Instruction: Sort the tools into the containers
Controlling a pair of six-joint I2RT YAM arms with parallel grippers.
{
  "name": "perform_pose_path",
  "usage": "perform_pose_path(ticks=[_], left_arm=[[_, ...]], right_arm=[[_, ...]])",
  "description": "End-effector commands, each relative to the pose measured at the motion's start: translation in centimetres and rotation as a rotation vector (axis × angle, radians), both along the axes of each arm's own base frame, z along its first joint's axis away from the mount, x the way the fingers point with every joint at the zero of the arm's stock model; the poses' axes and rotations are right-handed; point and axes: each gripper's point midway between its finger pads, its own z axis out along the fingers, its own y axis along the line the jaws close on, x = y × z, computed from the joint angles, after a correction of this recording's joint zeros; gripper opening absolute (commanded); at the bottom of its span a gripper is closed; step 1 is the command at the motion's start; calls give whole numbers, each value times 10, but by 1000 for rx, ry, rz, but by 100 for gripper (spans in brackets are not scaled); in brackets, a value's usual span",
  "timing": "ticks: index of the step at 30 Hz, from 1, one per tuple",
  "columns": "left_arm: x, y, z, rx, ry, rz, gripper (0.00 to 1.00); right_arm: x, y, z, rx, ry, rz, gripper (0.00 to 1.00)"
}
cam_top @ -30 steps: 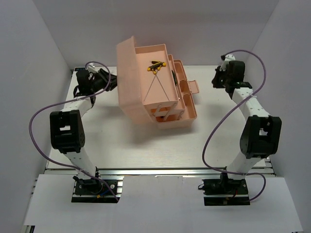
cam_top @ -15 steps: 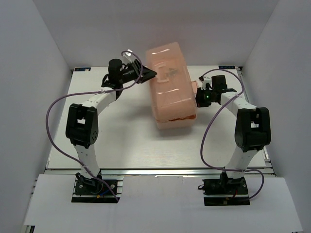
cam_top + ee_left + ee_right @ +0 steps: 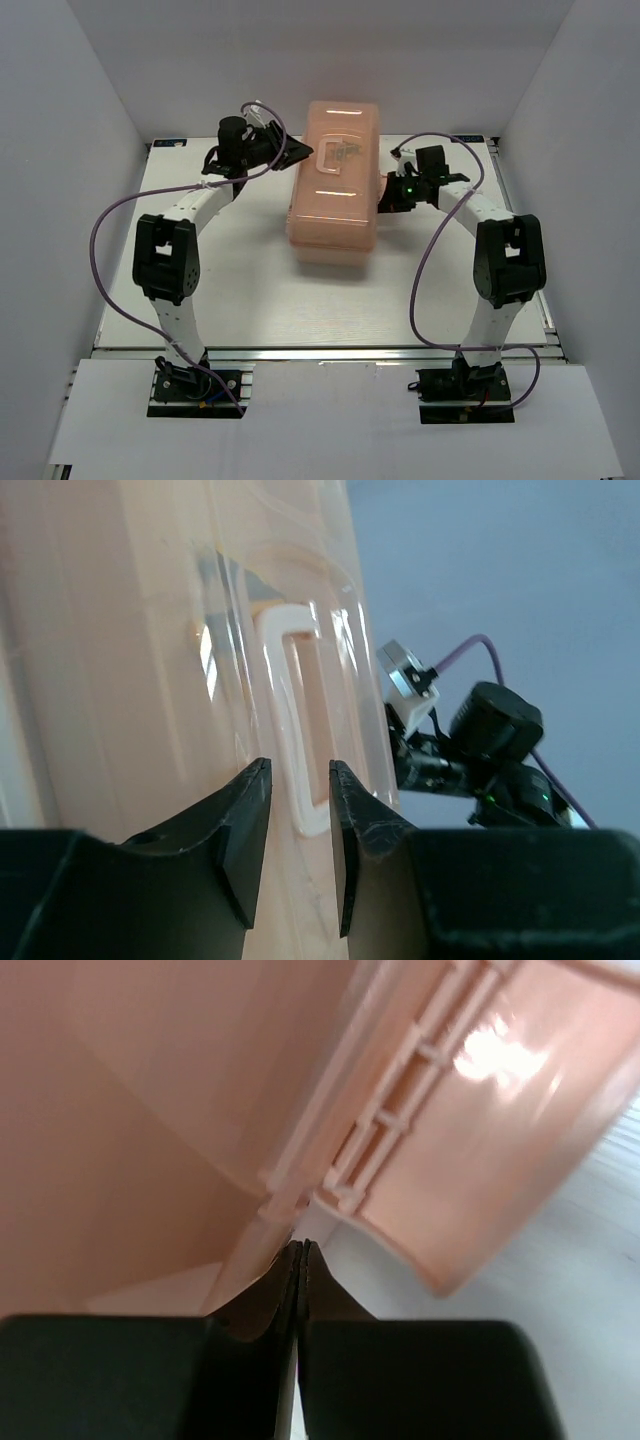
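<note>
Apparently we are closing up the toolbox mid-worktop, our left gripper part open just short of its handle and our right gripper pressed together at the latch, which probably needs fastening next.

a white table fills the middle of the scene, its surface marked by faint lines running left to right. plain pale grey walls close it in on the left, on the right and at the far side. a metal rail runs along the near edge of the table, and a white board lies nearer. the light is even and soft.
</note>
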Motion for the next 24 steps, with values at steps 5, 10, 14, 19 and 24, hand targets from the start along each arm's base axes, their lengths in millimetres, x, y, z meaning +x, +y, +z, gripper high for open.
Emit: perform_pose_path(ticks=[5,10,14,19,24], left_arm=[[-3,36,25,259,-104,131,44],[1,53,62,352,-220,207,48],[2,69,68,430,-265,263,54],[7,80,37,521,-207,280,58],[8,81,8,560,-144,269,60]], right_arm=[[-4,54,48,118,-120,144,0],[-33,19,46,56,-196,141,0],[-44,-37,64,43,-286,88,0],[-52,-67,64,169,-293,116,0],[-15,-60,38,256,-152,101,0]])
